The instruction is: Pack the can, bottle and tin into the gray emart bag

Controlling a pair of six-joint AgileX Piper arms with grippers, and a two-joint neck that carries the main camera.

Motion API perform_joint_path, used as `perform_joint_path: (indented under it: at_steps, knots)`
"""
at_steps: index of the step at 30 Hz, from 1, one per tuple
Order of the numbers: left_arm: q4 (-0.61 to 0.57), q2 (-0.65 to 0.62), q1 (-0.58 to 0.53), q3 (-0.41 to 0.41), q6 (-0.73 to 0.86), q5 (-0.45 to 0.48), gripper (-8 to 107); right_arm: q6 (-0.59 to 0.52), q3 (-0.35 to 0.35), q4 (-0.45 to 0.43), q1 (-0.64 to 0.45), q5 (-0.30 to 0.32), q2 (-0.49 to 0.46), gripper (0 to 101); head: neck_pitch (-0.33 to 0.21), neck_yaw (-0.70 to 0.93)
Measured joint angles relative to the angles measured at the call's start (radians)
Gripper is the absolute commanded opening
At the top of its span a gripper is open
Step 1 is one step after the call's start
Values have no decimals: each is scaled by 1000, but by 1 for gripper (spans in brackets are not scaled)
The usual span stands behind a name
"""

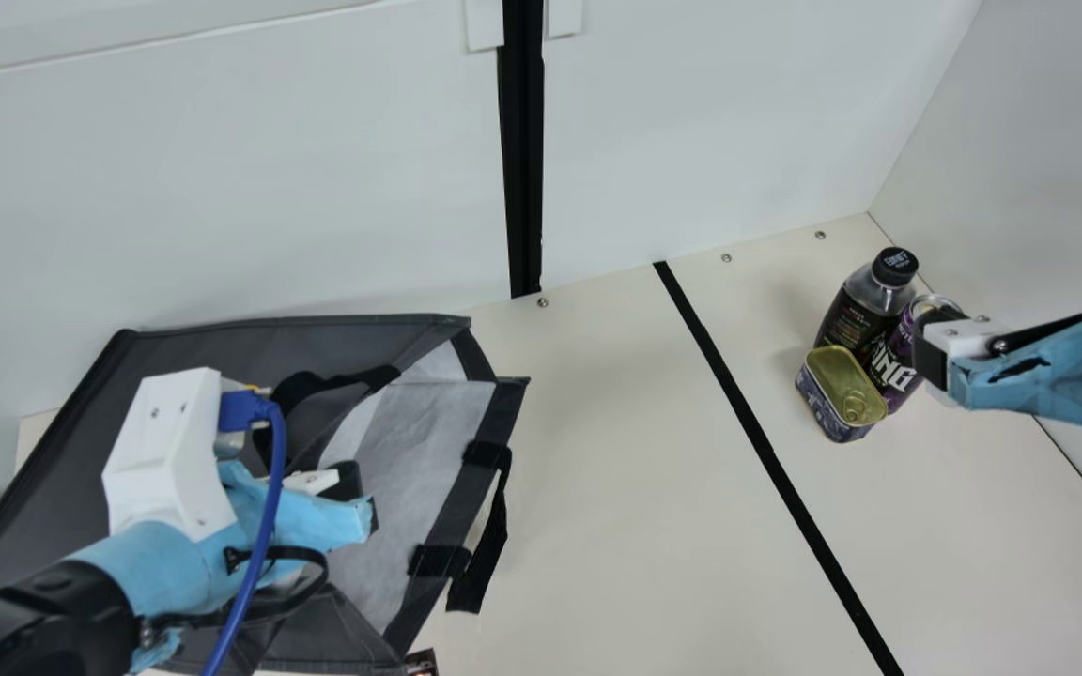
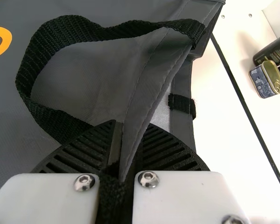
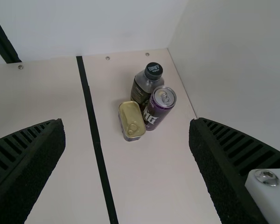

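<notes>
In the main view the left gripper (image 1: 363,498) is at the gray bag (image 1: 193,352), and the right gripper (image 1: 935,361) is near the bottle (image 1: 870,300), can (image 1: 896,371) and tin (image 1: 842,385), grouped on the table (image 1: 644,469). The left wrist view shows the left gripper pinching a fold of the bag's fabric. In the right wrist view, the right gripper's fingers (image 3: 35,158) are spread wide, grasping nothing.

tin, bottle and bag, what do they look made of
Tin: metal with a shiny gold-toned lid, to judge by its gleam and pull ring.
Bottle: smooth, glossy and see-through at the shoulder, so likely clear plastic, though glass is possible.
Bag: matte gray fabric, perhaps coated; it folds softly and shows stitched seams.
</notes>
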Motion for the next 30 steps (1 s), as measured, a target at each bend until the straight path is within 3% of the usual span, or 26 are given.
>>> perform_joint_path:
  at_steps: [13, 30]
  knots:
    - [0, 0, 0, 0, 0, 0, 10, -2, 9, -29, -18, 0, 33, 91, 2, 0]
    - [0, 0, 0, 0, 0, 0, 10, -104, 23, -33, -98, 0, 101, 91, 0, 0]
